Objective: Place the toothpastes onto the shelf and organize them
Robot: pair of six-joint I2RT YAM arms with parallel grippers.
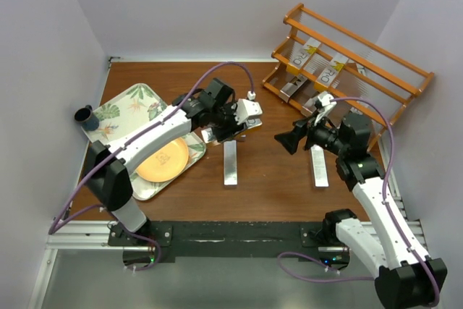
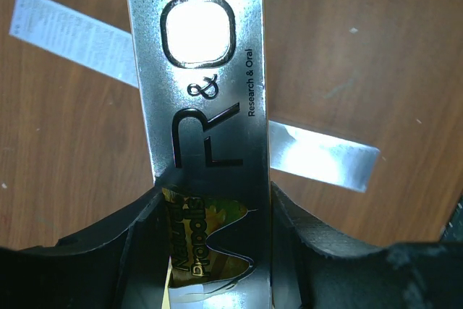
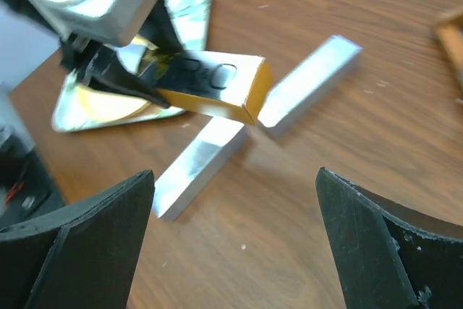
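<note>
My left gripper (image 1: 242, 122) is shut on a silver toothpaste carton (image 2: 210, 70) with dark "R&O" lettering, held above the table. Its gold end (image 3: 255, 93) points toward my right gripper (image 1: 288, 135). The right gripper (image 3: 235, 173) is open with nothing between its fingers and hovers over bare wood, facing the held carton. Below the left gripper, another silver carton (image 2: 318, 155) lies flat on the table. More (image 1: 318, 166) lie at the middle (image 1: 230, 162) and near the right arm. The orange-brown shelf (image 1: 376, 52) at the back right holds several cartons (image 1: 329, 74).
A leaf-patterned tray (image 1: 123, 110) sits at the left with an orange plate (image 1: 163, 161) on it. A dark cup (image 1: 87, 116) stands beside the tray's left edge. White walls close in the table on the left, back and right.
</note>
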